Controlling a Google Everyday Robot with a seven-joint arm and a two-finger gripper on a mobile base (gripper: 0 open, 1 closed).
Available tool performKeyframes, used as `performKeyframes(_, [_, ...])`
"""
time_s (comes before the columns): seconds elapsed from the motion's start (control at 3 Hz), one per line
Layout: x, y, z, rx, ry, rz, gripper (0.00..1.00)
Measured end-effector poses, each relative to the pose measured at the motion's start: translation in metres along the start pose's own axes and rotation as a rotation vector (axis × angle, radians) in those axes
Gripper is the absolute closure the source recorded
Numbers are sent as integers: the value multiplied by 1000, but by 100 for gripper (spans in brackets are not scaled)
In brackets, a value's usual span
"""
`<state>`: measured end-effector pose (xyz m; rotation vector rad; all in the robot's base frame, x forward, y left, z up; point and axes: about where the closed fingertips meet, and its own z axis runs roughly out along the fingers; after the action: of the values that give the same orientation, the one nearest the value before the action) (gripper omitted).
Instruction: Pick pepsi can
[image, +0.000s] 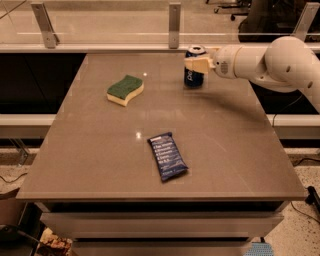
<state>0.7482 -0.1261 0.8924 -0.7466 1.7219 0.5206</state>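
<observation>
The pepsi can (193, 77) is dark blue with a silver top and white lettering. It stands upright on the table (100, 150) near the far edge, right of the middle. My gripper (196, 63) reaches in from the right on a white arm (265, 62) and sits at the can's upper half, its tan tip in front of the can. The can's base rests on the table.
A green and yellow sponge (125, 90) lies at the far left. A flat dark blue snack bar wrapper (167, 156) lies near the front middle. A glass rail with metal posts (174, 22) runs behind the table.
</observation>
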Motion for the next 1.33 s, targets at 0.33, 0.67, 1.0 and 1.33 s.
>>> performKeyframes(0.33, [0, 0, 0, 0, 0, 0, 100])
performKeyframes(0.67, [-5, 6, -1, -25, 7, -2, 100])
performKeyframes(1.0, [-21, 14, -8, -51, 25, -18, 100])
performKeyframes(1.33, [-47, 18, -20, -63, 30, -54, 100])
